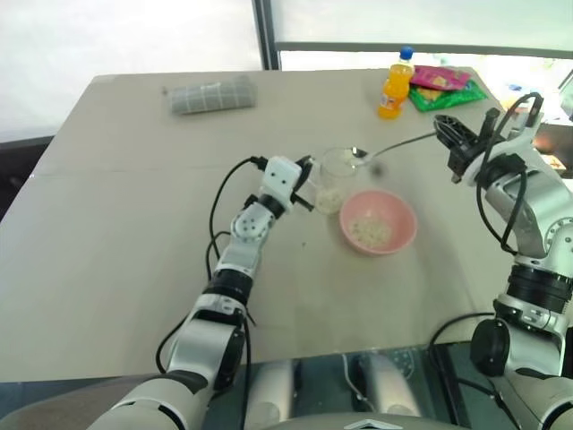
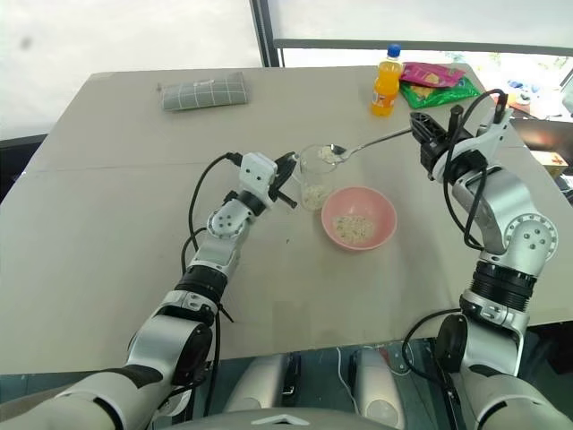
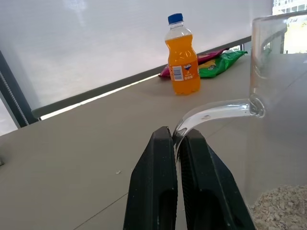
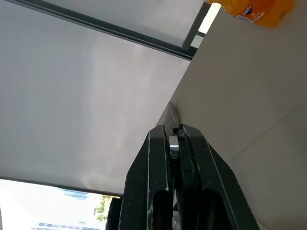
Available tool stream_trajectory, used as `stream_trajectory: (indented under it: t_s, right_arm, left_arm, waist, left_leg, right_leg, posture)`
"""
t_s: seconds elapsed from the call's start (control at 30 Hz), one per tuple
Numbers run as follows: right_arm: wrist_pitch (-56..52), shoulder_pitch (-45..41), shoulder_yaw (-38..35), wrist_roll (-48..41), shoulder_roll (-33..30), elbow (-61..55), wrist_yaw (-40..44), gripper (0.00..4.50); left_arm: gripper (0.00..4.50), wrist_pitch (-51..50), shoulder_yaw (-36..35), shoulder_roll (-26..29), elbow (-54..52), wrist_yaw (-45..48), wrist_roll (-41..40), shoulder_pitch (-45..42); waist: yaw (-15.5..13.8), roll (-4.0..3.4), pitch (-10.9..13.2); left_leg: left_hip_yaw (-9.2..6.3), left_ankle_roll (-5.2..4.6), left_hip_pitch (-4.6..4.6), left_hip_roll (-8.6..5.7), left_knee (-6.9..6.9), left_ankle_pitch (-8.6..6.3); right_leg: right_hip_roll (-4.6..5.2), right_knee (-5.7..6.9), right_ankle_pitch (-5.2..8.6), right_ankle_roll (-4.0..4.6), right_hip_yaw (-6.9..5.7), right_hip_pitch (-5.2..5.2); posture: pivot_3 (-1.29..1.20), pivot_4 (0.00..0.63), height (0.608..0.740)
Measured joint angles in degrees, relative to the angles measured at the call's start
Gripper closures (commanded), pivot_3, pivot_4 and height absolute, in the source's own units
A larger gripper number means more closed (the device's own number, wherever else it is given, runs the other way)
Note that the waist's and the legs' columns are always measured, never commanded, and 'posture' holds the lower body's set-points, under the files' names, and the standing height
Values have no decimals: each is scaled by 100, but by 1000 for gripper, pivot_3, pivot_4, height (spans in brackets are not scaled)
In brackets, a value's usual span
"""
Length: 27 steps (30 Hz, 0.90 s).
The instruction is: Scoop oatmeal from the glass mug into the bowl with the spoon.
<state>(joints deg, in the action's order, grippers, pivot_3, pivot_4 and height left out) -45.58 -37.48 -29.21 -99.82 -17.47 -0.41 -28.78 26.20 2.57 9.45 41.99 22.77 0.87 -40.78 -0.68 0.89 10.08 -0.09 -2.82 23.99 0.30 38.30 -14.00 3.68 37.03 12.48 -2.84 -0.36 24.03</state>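
The glass mug (image 1: 333, 172) stands mid-table with oatmeal (image 1: 329, 201) in its bottom. My left gripper (image 1: 307, 186) is shut on the mug's handle (image 3: 216, 110), its fingers (image 3: 158, 163) pinching the clear loop. The spoon (image 1: 394, 145) is held nearly level, and its oval end (image 1: 359, 154) carries a few flakes just above the mug's rim. My right gripper (image 1: 443, 133) is shut on the end of the spoon's handle (image 4: 173, 143). The pink bowl (image 1: 405, 228) sits just right of and nearer than the mug, with a small heap of oatmeal (image 1: 369, 233) inside.
An orange bottle (image 1: 395, 85) and coloured snack packets (image 1: 443, 85) lie at the table's far right. A rolled grey cloth (image 1: 212, 94) lies at the far left. The beige table (image 1: 134, 224) stretches wide to the left and front.
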Motion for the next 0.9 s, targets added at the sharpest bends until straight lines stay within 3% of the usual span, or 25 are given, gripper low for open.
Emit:
stream_trajectory:
  t_s: [0.57,0.77,0.9]
  right_arm:
    - [899,1343,1,-1095,-351,-1503,-681,4500]
    - [1023,1737,105,-1023,-632,-1675,-648,4500]
    - [701,1776,564,-337,-1247,-1719,-153,4500]
  left_arm:
    - [4424,390,-35,-25,891,193,-52,-438]
    - [4424,428,-76,-14,1052,208,-63,-522]
    - [4424,403,-149,39,1036,242,-115,-497]
  waist:
    - [-8,2,-2]
    - [-1,2,-2]
    - [14,3,-2]
  left_leg:
    - [-2,-1,-13,1,2,0]
    - [1,-1,-16,1,5,0]
    - [2,-1,-19,4,6,0]
  right_leg:
    - [0,-2,-1,-2,0,-20]
    - [0,-3,-1,-4,4,-22]
    - [-5,-3,-1,-3,6,-22]
  posture:
    - [0,150,740]
    - [0,150,740]
    - [0,150,740]
